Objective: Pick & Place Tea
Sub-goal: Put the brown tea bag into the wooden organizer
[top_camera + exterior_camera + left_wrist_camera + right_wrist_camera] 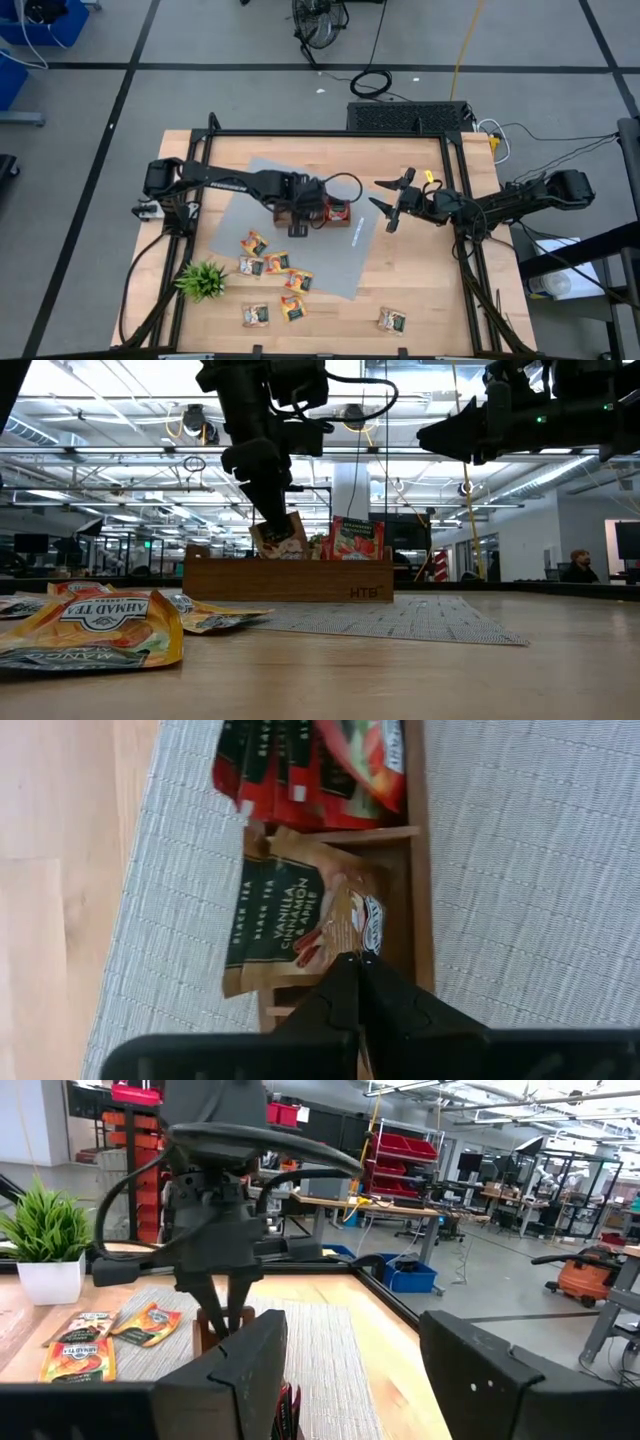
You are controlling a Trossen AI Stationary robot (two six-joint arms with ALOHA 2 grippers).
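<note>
Brown tray [415,870] partly hidden under left gripper [357,970], clamped on a tea sachet [300,915]; right gripper [393,200] hangs apart, empty.

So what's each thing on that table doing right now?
Left tool: shut on a brown sachet, over the wooden tray.
Right tool: open, empty, raised beside the tray.
Wooden tray: on the grey mat, red sachets standing in one compartment.
Loose sachets: lying flat near the plant.
Plant: upright.
</note>
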